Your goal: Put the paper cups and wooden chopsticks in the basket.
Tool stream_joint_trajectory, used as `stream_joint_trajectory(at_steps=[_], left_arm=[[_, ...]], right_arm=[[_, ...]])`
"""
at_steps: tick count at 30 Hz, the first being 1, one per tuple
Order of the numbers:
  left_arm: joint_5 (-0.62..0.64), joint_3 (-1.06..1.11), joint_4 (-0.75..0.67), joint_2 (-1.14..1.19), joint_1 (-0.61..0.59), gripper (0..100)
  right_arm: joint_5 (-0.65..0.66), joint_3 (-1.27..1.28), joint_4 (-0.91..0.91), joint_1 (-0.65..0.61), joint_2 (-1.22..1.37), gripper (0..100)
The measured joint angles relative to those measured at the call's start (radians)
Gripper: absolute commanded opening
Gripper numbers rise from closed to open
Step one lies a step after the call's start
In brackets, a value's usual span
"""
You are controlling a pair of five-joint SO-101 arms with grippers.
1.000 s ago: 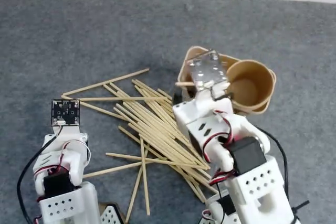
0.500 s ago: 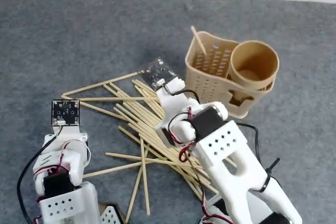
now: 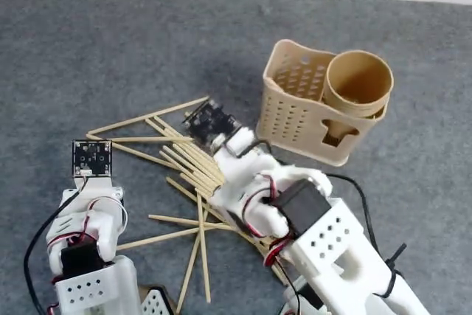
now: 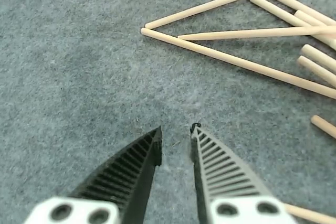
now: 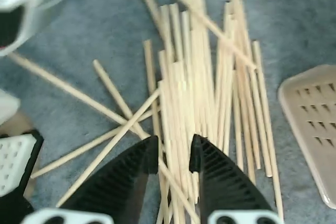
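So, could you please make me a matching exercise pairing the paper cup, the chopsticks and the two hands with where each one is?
1. paper cup
2. chopsticks
3. left hand
4. right hand

A. poised over the chopsticks
B. standing inside the basket
C. over bare carpet, holding nothing
D. scattered on the carpet

Pairs: 1-B, 2-D, 3-C, 4-A.
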Motion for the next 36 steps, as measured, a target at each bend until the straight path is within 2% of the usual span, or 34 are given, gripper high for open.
stream_joint_trajectory(at_steps=[7,13,21,29,36], left_arm=[[0.000,0.000,0.000,0.000,0.000,11],[0.000,0.000,0.000,0.000,0.000,11],[0.000,0.000,0.000,0.000,0.000,11],[0.000,0.000,0.000,0.000,0.000,11],[0.000,0.000,0.000,0.000,0.000,11]], right_arm=[[0.002,0.000,0.003,0.014,0.104,11.5],[0.098,0.000,0.000,0.032,0.316,11.5],[0.107,-0.002,-0.176,0.032,0.520,11.5],[0.107,-0.002,-0.226,-0.017,0.609,11.5],[0.107,0.015,-0.370,-0.020,0.763,11.2]])
